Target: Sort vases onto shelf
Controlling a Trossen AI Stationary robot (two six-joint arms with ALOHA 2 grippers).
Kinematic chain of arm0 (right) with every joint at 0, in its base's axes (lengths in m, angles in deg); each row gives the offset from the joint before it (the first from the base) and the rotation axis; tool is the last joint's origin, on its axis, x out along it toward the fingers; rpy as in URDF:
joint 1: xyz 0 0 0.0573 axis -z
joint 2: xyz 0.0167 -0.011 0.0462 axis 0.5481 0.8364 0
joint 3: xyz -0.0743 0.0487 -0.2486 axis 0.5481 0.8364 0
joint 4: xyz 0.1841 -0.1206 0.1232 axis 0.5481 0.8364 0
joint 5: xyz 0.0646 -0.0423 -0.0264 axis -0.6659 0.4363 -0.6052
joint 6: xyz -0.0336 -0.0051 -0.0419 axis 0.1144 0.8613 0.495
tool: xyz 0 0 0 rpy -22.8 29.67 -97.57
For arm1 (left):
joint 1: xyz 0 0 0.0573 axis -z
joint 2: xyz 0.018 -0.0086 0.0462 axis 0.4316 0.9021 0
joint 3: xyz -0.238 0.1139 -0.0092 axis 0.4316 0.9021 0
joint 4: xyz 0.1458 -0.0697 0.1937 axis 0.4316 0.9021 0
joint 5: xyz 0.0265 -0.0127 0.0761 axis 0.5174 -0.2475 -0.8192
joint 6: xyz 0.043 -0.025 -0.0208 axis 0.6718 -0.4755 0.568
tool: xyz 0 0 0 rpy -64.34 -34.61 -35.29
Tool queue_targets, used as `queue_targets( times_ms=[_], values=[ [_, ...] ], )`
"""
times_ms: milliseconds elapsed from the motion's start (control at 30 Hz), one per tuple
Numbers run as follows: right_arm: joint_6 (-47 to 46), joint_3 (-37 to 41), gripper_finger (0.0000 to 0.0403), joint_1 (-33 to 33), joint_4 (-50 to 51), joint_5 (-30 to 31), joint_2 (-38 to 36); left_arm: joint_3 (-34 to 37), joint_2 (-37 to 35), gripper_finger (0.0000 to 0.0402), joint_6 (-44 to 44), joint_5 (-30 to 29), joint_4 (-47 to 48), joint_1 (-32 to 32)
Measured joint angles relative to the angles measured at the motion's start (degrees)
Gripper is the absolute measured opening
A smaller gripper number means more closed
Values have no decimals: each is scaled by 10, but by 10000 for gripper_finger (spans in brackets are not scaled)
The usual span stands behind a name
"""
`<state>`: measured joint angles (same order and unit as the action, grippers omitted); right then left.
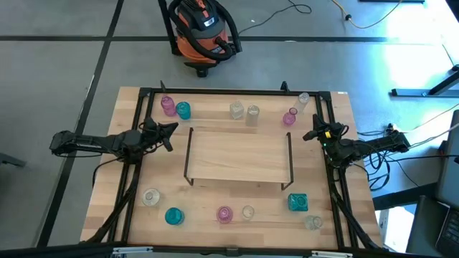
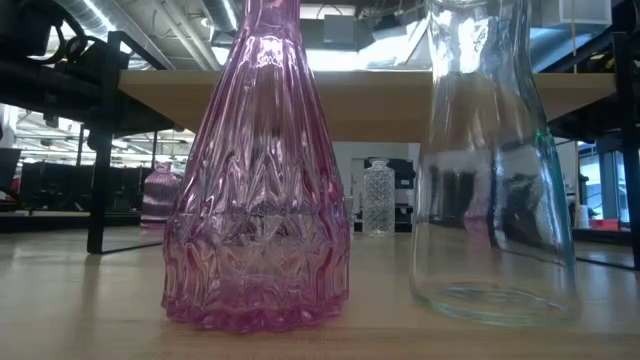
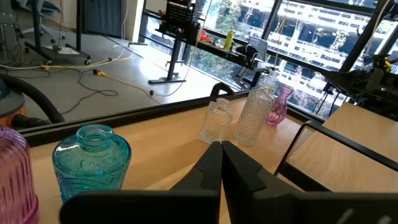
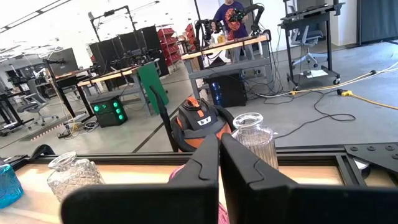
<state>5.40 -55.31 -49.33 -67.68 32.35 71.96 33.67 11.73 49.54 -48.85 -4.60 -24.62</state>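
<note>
Vases stand in two loose rows on the table, one row on each long side of the shelf, whose light-wood board carries nothing. On the far side, toward the orange shop vacuum on the floor, a pink vase and a teal vase stand just beside each other near the left corner, two clear vases stand together near the middle, and a small pink bottle and a clear bottle stand toward the right corner. On the near side sit a clear round vase, a round teal vase, a pink one, a small clear one, a squarish teal vase and another clear one. None of the glass holds anything that can be seen. The left gripper hovers near the shelf's far left corner, close to the pink and teal pair, its fingers pressed together and holding nothing. The right gripper hovers by the shelf's far right corner, near the small pink bottle, its fingers likewise closed on nothing. From table height, a ribbed pink vase and a clear vase fill the foreground and block part of the shelf behind them. A person stands at a bench in the room beyond. No writing can be read on the vases or the vacuum.
</note>
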Motion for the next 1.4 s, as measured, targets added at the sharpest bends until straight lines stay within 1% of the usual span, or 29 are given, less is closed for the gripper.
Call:
queue_targets(
  times_ms=[400,533,633,733,933,1033,1133,1233,1300,1400],
  values=[
    [0,0,1,0,-1,0,0,0,0,0,0,0,0,0],
    [-1,0,1,0,-30,-3,0,0,0,0,0,0,0,0],
    [-1,0,1,0,-76,-16,0,0,0,0,0,0,0,0],
    [-1,0,1,0,-157,-29,0,0,0,0,0,0,0,0],
    [-1,0,1,0,-312,-76,0,0,0,0,0,0,0,0],
    [-8,0,1,0,-392,-108,0,0,0,0,0,-1,0,0],
    [-23,0,1,3,-464,-150,0,1,0,0,0,-15,-15,0],
    [-29,0,1,20,-516,-179,0,1,0,0,-26,-30,-90,0],
    [-26,-2,1,36,-546,-238,0,1,0,0,-47,-39,-152,0],
    [-4,-35,1,68,-534,-337,2,1,0,0,-52,-73,-264,0]
  ],
)
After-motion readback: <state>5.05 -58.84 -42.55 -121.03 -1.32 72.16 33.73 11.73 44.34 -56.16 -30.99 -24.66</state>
